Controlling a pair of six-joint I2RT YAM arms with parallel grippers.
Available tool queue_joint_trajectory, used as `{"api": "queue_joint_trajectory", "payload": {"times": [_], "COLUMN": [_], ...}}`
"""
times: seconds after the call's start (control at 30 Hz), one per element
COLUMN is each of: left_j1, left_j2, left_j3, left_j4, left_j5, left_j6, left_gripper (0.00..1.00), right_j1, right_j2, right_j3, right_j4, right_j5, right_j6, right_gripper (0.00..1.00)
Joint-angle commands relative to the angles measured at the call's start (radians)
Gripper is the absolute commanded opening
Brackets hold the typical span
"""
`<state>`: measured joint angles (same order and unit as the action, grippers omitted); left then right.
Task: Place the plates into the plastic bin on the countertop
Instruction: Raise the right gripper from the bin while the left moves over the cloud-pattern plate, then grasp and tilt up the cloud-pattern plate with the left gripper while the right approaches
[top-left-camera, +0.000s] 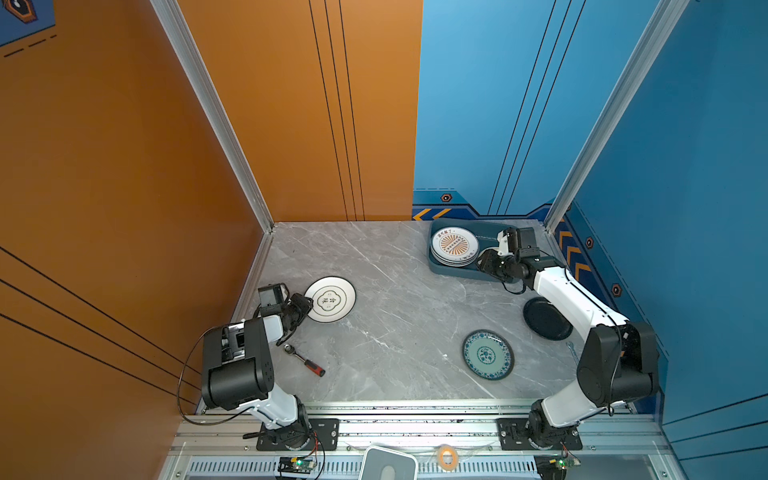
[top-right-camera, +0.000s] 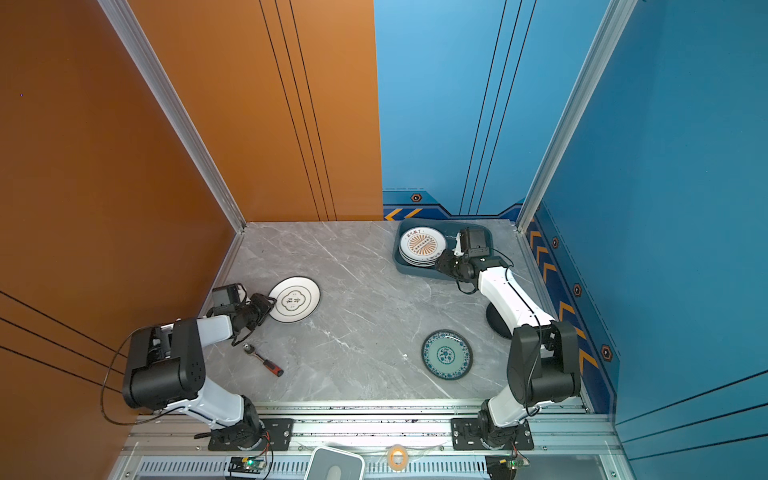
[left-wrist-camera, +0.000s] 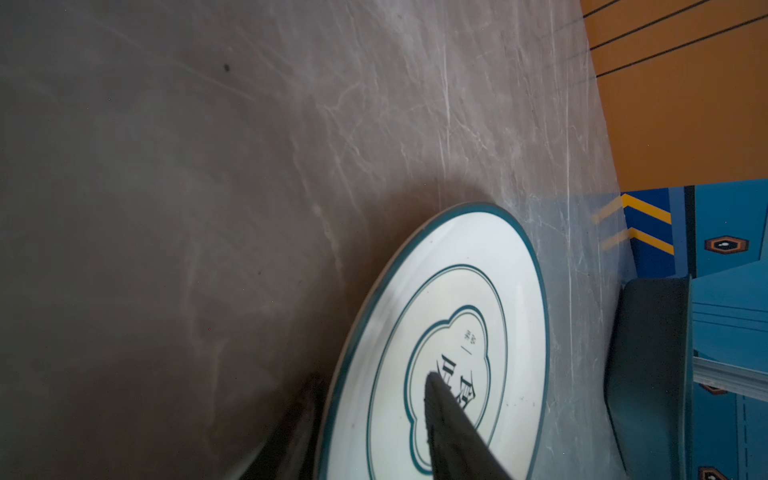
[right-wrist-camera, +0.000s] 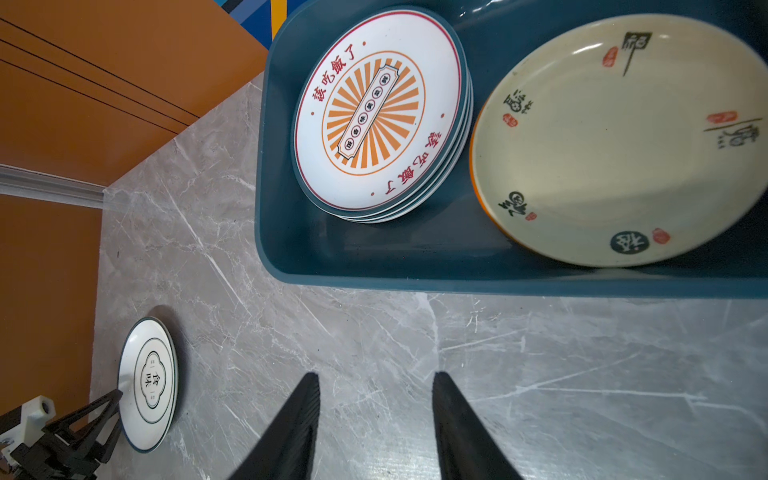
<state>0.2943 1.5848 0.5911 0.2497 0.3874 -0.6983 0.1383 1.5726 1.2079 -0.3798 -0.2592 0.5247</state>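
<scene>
Currently, three plates lie outside the plastic bin (top-left-camera: 457, 272), so the task is judged past halfway but not finished.

Nearest the arm bases, the teal-patterned plate (top-left-camera: 488, 354) and the black plate (top-left-camera: 546, 319) rest flat on the countertop (top-left-camera: 395, 291), untouched. The right arm partly covers the black plate in both top views. A red-handled ratchet (top-left-camera: 305, 360) lies on the left side and is no part of the job.

Farther in, the left gripper (top-left-camera: 308, 305) sits at the edge of the green-rimmed white plate (top-left-camera: 330, 299). The left wrist view shows one finger (left-wrist-camera: 444, 424) over the plate's face and the other below its rim. Whether the jaws already pinch cannot be told.

At the far right corner, the bin holds a stack topped by the sunburst plate (top-left-camera: 454, 245). The right gripper (right-wrist-camera: 376, 376) hovers by the bin's near wall, jaws apart and empty.

Only the right wrist view shows the cream plate (right-wrist-camera: 615, 141) lying in the bin beside the stack, with an orange edge under it. In both top views the right arm hides it almost wholly.
</scene>
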Motion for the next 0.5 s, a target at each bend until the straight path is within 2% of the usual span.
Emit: {"api": "queue_joint_trajectory", "payload": {"times": [0.0, 0.17, 0.37, 0.4, 0.43, 0.47], "left_j1": [-0.006, -0.013, -0.03, -0.033, -0.036, -0.037], "left_j2": [0.039, 0.066, 0.087, 0.087, 0.086, 0.086], "left_j3": [-0.026, -0.044, -0.05, -0.047, -0.048, -0.048], "left_j4": [-0.028, 0.059, 0.082, 0.084, 0.084, 0.084], "left_j5": [0.044, 0.11, 0.124, 0.128, 0.128, 0.125], "left_j6": [0.01, -0.003, 0.005, 0.008, 0.01, 0.011], "left_gripper": [0.39, 0.31, 0.27, 0.24, 0.16, 0.04], "right_j1": [0.011, 0.019, 0.027, 0.028, 0.029, 0.029], "right_j2": [-0.01, -0.011, -0.007, -0.008, -0.007, -0.007], "right_j3": [-0.016, -0.016, -0.015, -0.015, -0.016, -0.016], "right_j4": [0.021, 0.022, 0.019, 0.018, 0.016, 0.014], "right_j5": [-0.008, -0.009, -0.012, -0.01, -0.009, -0.009], "right_j6": [0.015, 0.015, 0.017, 0.017, 0.016, 0.017], "right_gripper": [0.47, 0.47, 0.47, 0.47, 0.47, 0.47]}}
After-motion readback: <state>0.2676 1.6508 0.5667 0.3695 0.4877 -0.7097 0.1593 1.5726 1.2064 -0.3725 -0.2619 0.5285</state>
